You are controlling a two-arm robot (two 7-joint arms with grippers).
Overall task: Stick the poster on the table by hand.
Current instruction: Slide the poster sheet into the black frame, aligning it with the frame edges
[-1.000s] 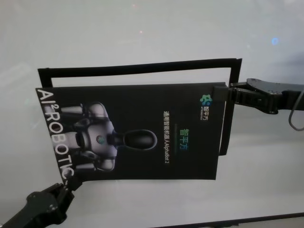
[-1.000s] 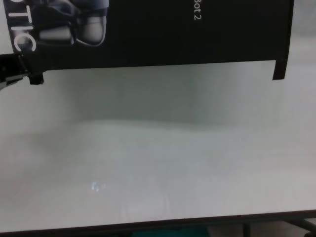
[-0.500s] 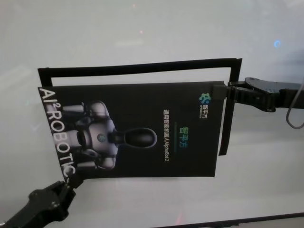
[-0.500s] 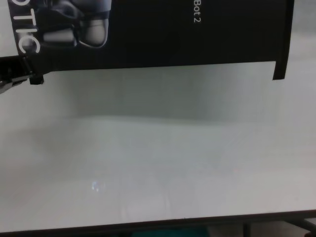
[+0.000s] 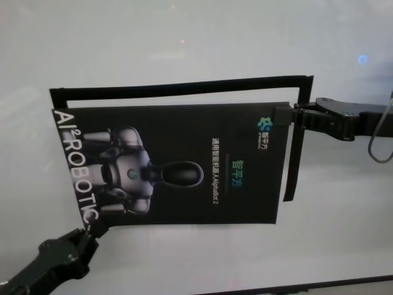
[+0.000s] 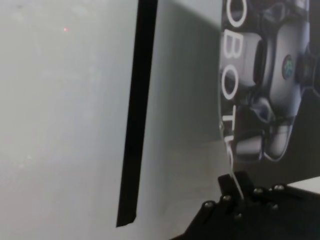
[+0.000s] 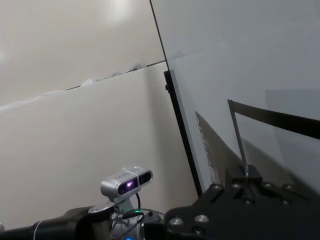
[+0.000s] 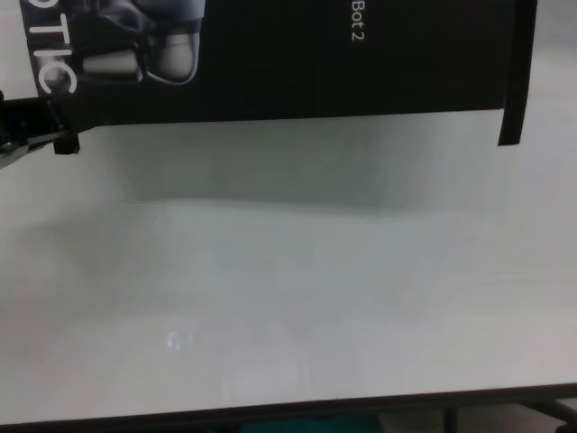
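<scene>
Shifting toward the far strip [image 5: 184,87], the poster [image 5: 184,166] is held taut over the table [image 5: 184,37], pinched by left gripper [image 5: 95,232] and right gripper [image 5: 288,115]; alignment nearly done.

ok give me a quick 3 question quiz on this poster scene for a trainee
1. True or false: the left claw grips the poster at its near corner, by the big white letters.
2. Which corner does the right claw hold? A) near corner, B) far corner by the green logo, C) neither.
3. Fill in: the black strip frame on the white table shows along the poster's ____ edge.

Key: 1 true; 2 B; 3 far.
</scene>
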